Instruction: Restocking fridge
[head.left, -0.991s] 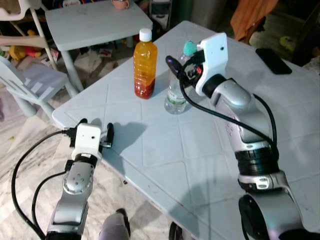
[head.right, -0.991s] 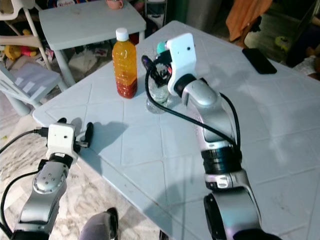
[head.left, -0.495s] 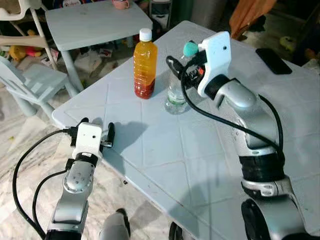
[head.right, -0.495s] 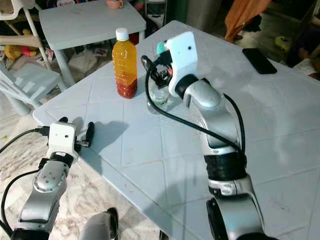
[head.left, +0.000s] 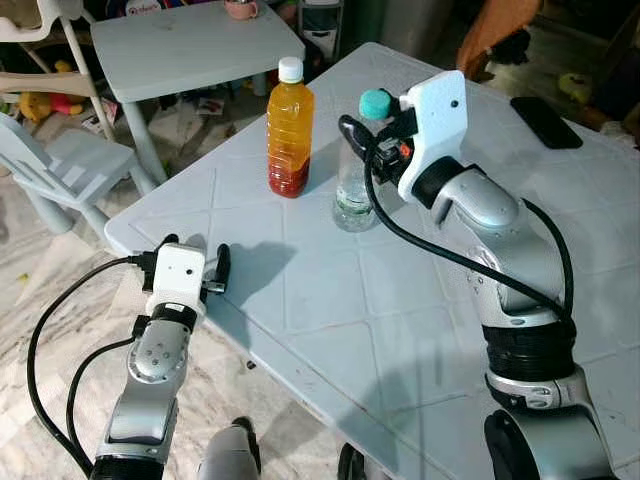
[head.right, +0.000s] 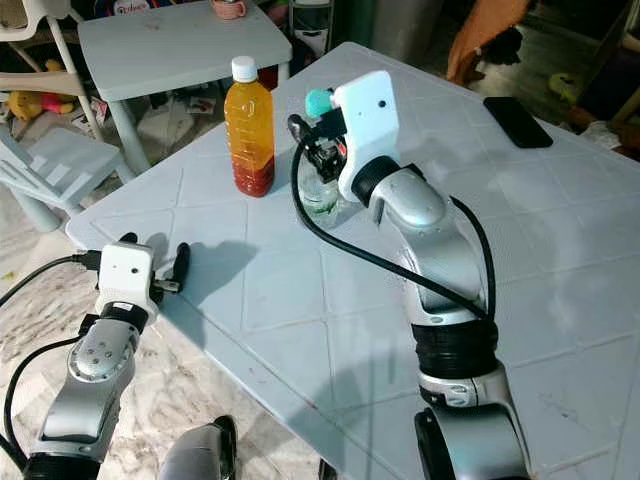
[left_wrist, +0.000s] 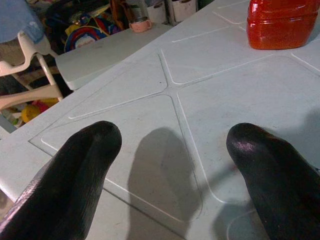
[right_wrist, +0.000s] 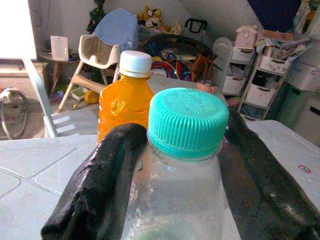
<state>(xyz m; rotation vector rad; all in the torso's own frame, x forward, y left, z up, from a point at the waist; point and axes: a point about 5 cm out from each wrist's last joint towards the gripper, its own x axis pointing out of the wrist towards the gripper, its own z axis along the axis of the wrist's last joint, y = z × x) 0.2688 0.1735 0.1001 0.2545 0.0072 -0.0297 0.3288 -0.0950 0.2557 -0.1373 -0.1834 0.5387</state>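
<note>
Tabletop (head.left: 330, 300): pale, tiled in squares, carrying two bottles near its far-left edge.
Right tool (right_wrist: 180, 165): fingers clamped on the neck of the clear bottle (head.left: 354, 190); the wrist view shows both pads pressed under the teal cap (right_wrist: 187, 121), which the eye views partly hide.
Left tool (left_wrist: 172, 165): fingers spread wide, gripping nothing, at the near-left corner.
Orange bottle (head.left: 290, 140): upright with a white cap, just beside the clear bottle.
Phone (head.left: 546, 121): dark, flat, by the far edge.
</note>
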